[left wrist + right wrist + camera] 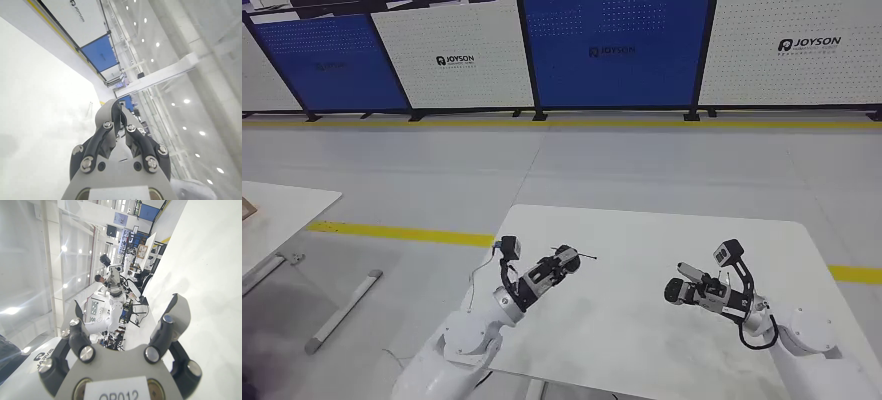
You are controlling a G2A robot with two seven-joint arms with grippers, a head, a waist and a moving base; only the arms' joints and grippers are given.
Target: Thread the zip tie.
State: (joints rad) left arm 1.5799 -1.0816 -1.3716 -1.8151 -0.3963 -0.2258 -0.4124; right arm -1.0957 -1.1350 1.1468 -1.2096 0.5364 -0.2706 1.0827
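the left claw is holding the thin black plastic zip tie pointing lengthwise toward the wide-open right claw.

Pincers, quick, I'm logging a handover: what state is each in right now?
Left pincer: closed on the zip tie.
Right pincer: open, holding nothing.

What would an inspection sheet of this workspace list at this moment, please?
Surface: white table with rounded corners.
Job's things: thin black zip tie sticking out of the left end effector, above the table.
Clutter: nothing seen.
End effectors: left shut on the zip tie; right end effector open, holding nothing.
Cables: black cable looped beside the right arm's wrist.
Surroundings: blue and white panels, yellow floor line, second table off to one side.
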